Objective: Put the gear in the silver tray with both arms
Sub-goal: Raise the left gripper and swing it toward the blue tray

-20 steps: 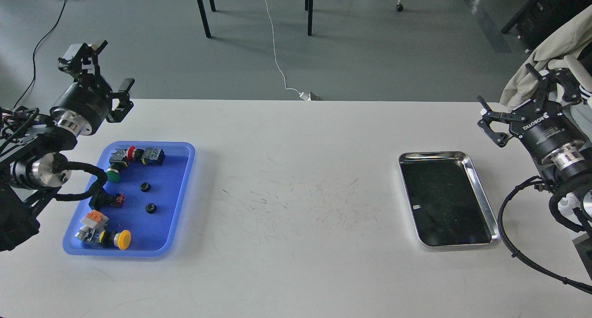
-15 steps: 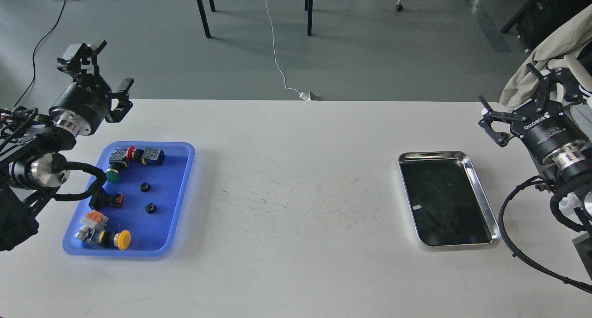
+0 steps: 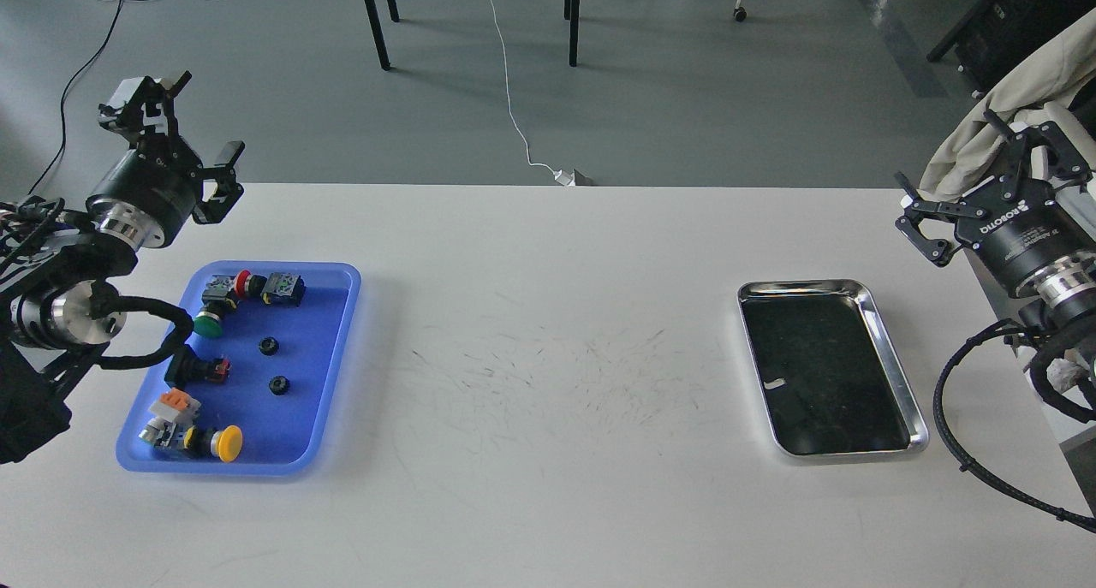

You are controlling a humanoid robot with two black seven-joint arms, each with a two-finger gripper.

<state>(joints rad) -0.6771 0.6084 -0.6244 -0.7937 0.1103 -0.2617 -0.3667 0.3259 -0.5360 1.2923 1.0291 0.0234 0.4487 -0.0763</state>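
Two small black gears (image 3: 269, 345) (image 3: 278, 385) lie in the middle of the blue plastic tray (image 3: 336, 357) at the left. The silver tray (image 3: 890, 357) sits at the right of the white table, its dark bottom bare. My left gripper (image 3: 175, 130) is open and empty, raised above the table's far left edge, behind the blue tray. My right gripper (image 3: 972, 177) is open and empty, raised near the table's far right corner, up and right of the silver tray.
The blue tray also holds several push buttons: red (image 3: 243, 282), green (image 3: 205, 323), yellow (image 3: 227, 443), and switch blocks. A beige cloth (image 3: 1002, 113) hangs behind my right gripper. Table legs and cables stand on the floor beyond the table.
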